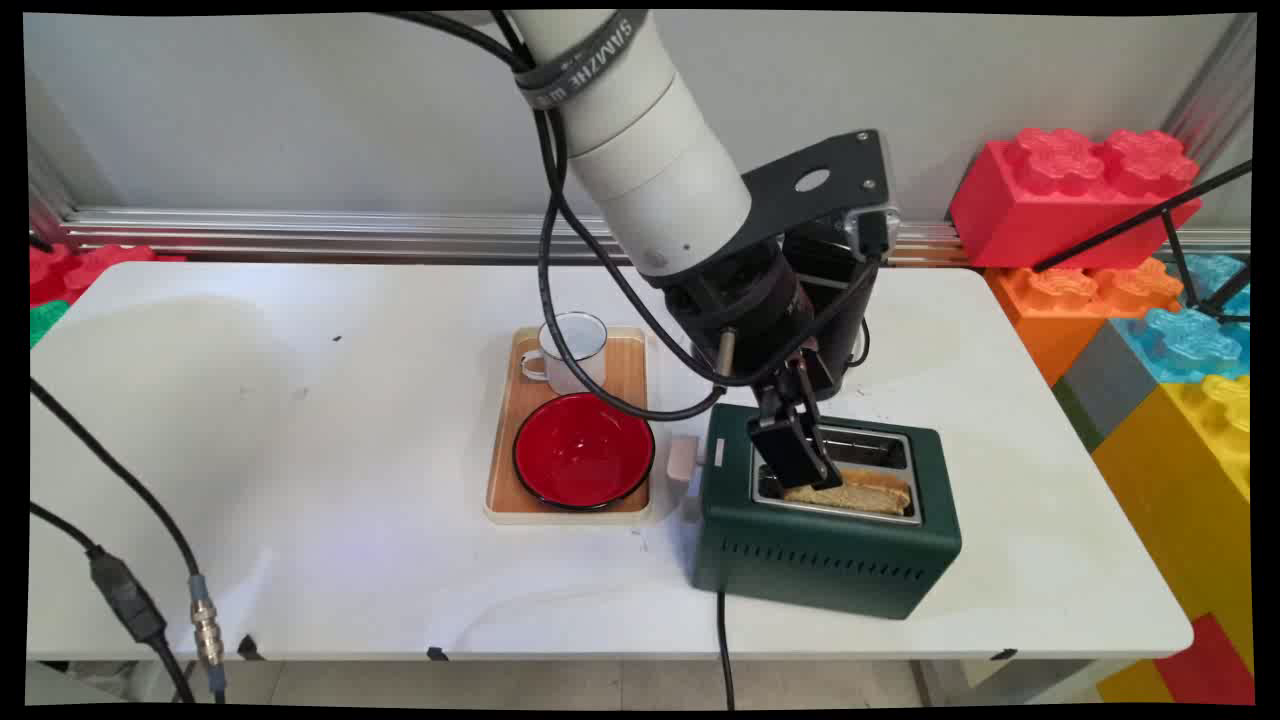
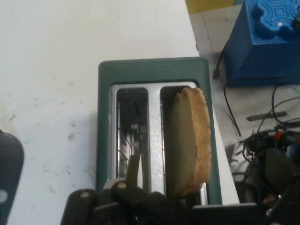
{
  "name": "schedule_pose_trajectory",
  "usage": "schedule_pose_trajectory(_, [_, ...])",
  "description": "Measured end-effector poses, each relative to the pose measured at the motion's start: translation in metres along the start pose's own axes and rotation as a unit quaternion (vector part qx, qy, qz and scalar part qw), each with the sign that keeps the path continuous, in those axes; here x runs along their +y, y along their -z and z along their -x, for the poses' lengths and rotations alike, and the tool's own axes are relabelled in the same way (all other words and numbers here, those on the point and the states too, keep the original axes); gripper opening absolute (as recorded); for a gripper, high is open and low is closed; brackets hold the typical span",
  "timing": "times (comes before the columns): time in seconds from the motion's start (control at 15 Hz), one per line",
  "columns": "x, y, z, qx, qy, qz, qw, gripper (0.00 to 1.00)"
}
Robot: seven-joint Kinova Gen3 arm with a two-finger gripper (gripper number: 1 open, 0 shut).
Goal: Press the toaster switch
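Gripper (image 1: 800, 455) low over green toaster (image 1: 830, 555), at end of toast slice (image 1: 850, 492) in slot; grip state unclear. Risk: toast crumbles if pinched at edge.

The toast's (image 1: 850, 493) left end is hidden by the end effector (image 1: 800, 455); the mug's (image 1: 570, 350) handle side is crossed by a cable (image 1: 560, 300); the toaster's (image 2: 152, 75) six o'clock end is cut off.
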State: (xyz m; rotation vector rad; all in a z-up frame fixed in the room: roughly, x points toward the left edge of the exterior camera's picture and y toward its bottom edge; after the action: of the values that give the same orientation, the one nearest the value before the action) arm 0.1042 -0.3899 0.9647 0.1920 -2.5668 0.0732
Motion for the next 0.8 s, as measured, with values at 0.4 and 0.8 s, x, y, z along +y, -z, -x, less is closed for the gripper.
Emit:
schedule_pose_trajectory(0.4, [-0.008,0.025,0.007,0.018,0.009,-0.012,0.9997,1.0])
schedule_pose_trajectory(0.8, [-0.02,0.047,0.046,0.048,0.03,-0.012,0.9983,1.0])
